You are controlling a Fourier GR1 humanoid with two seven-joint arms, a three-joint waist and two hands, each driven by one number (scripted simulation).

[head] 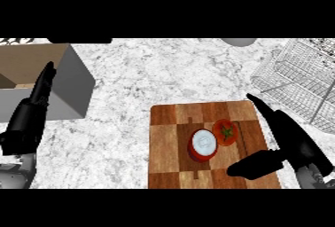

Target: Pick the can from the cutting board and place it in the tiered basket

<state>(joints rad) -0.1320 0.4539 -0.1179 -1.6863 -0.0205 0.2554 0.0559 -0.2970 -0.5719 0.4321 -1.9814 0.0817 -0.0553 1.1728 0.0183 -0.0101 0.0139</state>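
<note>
1. The right hand (288,137) reaches in from the lower right corner, over the right edge of the cutting board (171,133). Its fingers are stretched straight toward the upper left and its thumb (252,166) sticks out to the left over the board's lower right part. It is spread wide and holds nothing.
2. The can (203,144), red with a white top, stands near the middle of the board, just left of the thumb and apart from the hand.
3. A tomato (226,131) lies just beside the can, at its upper right, between the can and the straight fingers.
4. The tiered basket (297,84), made of white wire, stands on the worktop (170,73) at the upper right, beyond the fingertips.
5. The left hand (29,117) rests at the left edge, fingers straight and pointing up, holding nothing, in front of a grey box (68,84) with an open top.
</note>
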